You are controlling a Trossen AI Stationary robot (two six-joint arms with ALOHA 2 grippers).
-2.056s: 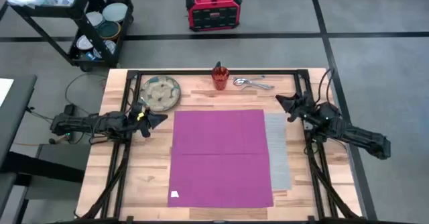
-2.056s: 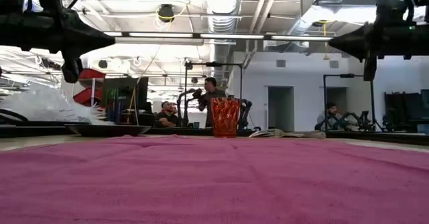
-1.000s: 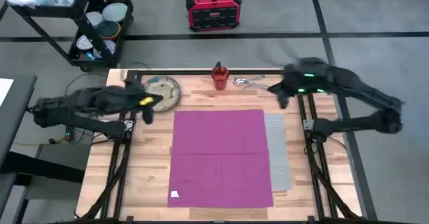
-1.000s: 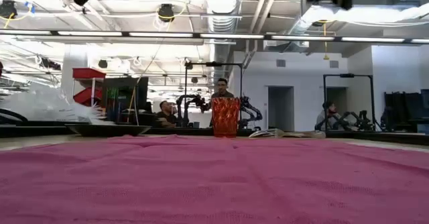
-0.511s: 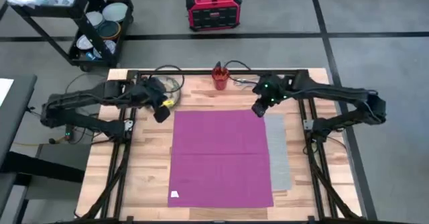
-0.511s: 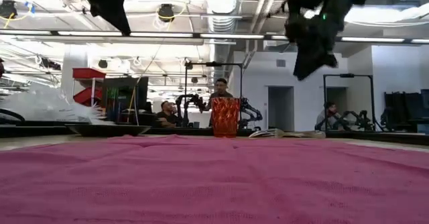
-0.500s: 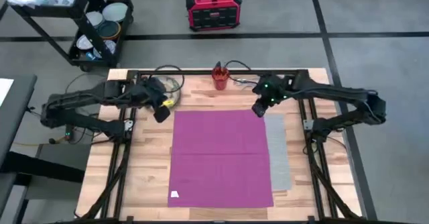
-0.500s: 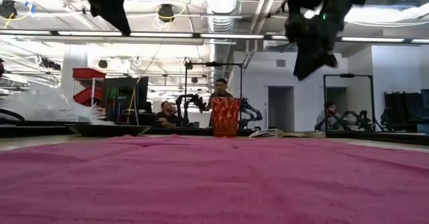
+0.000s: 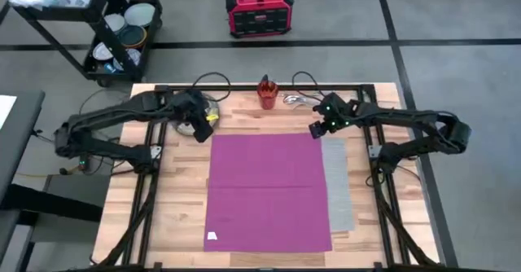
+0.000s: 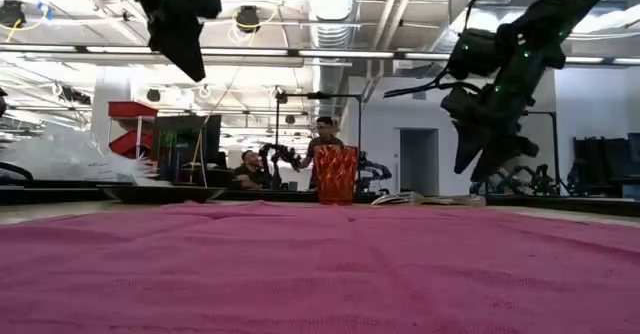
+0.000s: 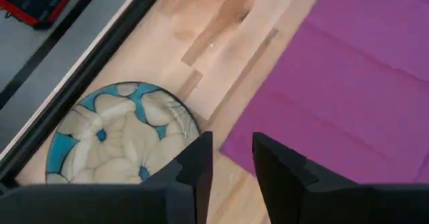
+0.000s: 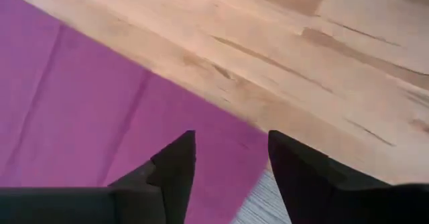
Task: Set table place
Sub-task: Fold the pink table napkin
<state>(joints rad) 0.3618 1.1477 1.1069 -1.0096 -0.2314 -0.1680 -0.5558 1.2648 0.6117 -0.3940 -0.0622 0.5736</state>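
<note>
While above the napkin's [image 9: 267,190] far corners, both tools, left [image 9: 201,133] and right [image 9: 314,130], parted and empty.

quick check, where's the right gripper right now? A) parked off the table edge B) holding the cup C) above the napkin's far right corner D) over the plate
C: the right gripper, fingers open and empty, hangs above the far right corner of the magenta napkin, where it meets the grey mat; the right wrist view shows that corner between its fingers.

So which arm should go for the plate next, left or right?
Probably left. The left end effector hovers open right beside the plate, at the table's far-left corner. The right end effector is over the napkin's far-right corner.
</note>
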